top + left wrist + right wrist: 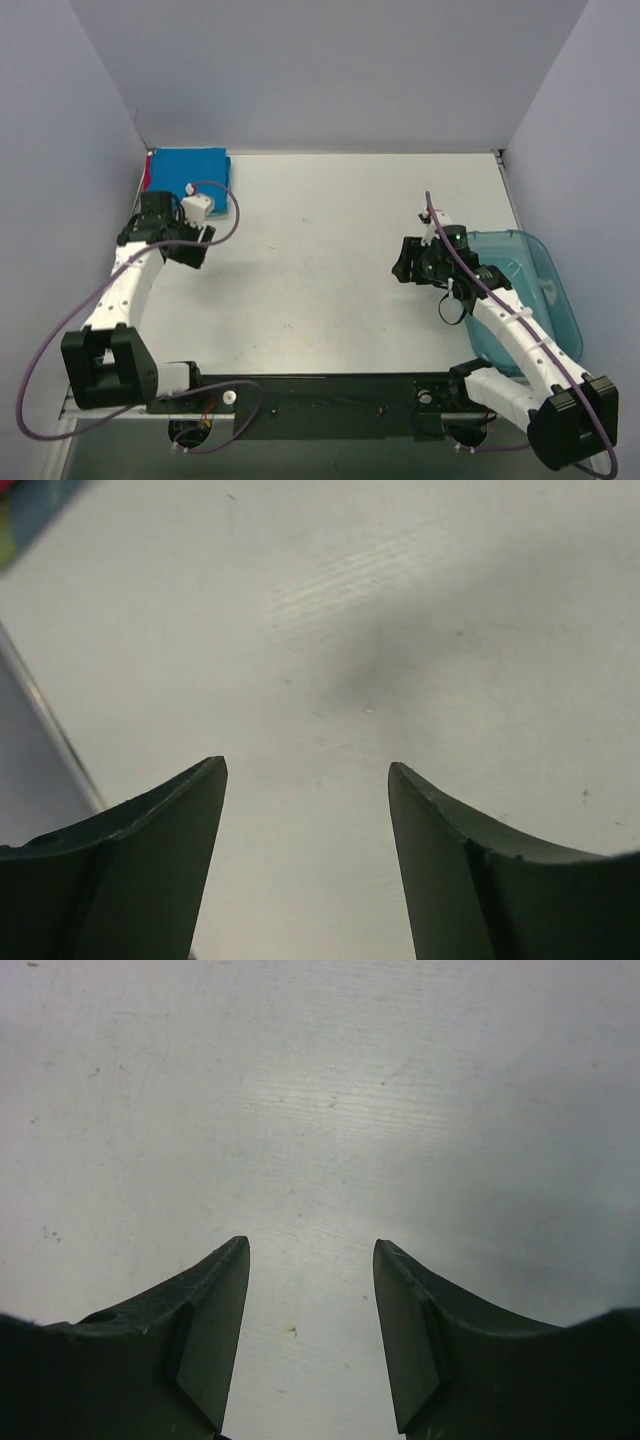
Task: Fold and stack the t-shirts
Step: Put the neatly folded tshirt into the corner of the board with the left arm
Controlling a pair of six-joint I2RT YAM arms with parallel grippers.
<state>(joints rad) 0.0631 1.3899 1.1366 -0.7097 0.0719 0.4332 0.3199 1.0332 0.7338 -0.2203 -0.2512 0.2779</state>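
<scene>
The t-shirts (190,172) lie folded in a stack at the table's far left corner. A bright blue one is on top and a red edge (148,175) shows at its left side. My left gripper (192,250) hovers just in front of the stack, apart from it. In the left wrist view a blurred corner of the blue cloth (40,505) shows at the top left, and the left gripper (305,768) is open over bare table. My right gripper (402,268) hangs over the table's right half. Seen from its wrist, the right gripper (310,1243) is open with nothing between its fingers.
A translucent blue plastic bin (535,290) sits at the right edge, partly under my right arm. Grey walls enclose the table on the left, back and right. The table's left edge (55,735) runs close by the left fingers.
</scene>
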